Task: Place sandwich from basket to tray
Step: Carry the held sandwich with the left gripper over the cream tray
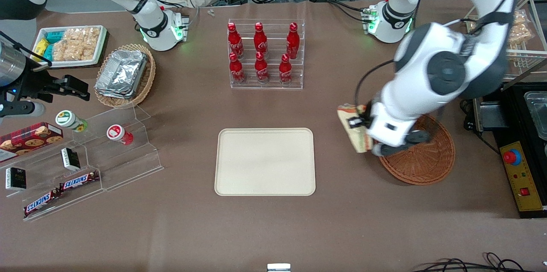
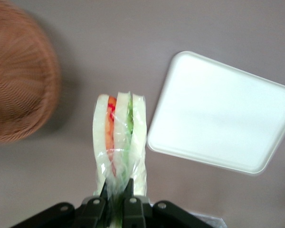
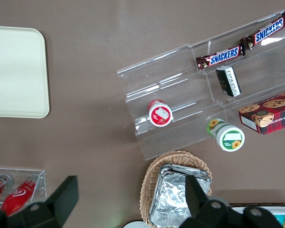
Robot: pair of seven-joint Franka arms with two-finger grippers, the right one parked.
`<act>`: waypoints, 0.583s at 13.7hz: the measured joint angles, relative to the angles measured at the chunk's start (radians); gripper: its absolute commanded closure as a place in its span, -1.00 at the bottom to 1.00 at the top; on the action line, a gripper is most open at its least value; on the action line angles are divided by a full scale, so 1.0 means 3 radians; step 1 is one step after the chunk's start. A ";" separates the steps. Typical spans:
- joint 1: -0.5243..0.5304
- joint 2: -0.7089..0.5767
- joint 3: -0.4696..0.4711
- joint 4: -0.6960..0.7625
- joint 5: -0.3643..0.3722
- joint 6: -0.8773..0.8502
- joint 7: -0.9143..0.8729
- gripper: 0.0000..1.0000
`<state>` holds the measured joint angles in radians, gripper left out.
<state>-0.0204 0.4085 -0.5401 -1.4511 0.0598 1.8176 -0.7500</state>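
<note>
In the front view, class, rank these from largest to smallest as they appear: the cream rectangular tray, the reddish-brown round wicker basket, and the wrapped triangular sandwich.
1. Cream rectangular tray, largest.
2. Reddish-brown round wicker basket, smaller, though the arm covers part of it.
3. Wrapped triangular sandwich, smallest; the gripper holds it in the air beside the basket, so it sits nearer the camera yet looks smallest anyway.

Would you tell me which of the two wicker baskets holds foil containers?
The paler oval basket beside the parked arm's base; the round reddish-brown basket under the gripper, shut on the sandwich, doesn't.
</note>
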 measured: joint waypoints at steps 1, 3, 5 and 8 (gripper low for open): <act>-0.0139 0.0104 -0.0003 -0.0007 0.0102 0.0180 0.0047 0.90; -0.0340 0.0374 -0.0005 -0.0018 0.0269 0.0510 0.0088 0.90; -0.0439 0.0660 -0.0004 -0.0017 0.0417 0.0696 0.0125 0.90; -0.0496 0.1073 -0.0003 0.0021 0.0630 0.0943 0.0171 0.90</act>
<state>-0.1692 0.7306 -0.5411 -1.4449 0.2488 2.1005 -0.6986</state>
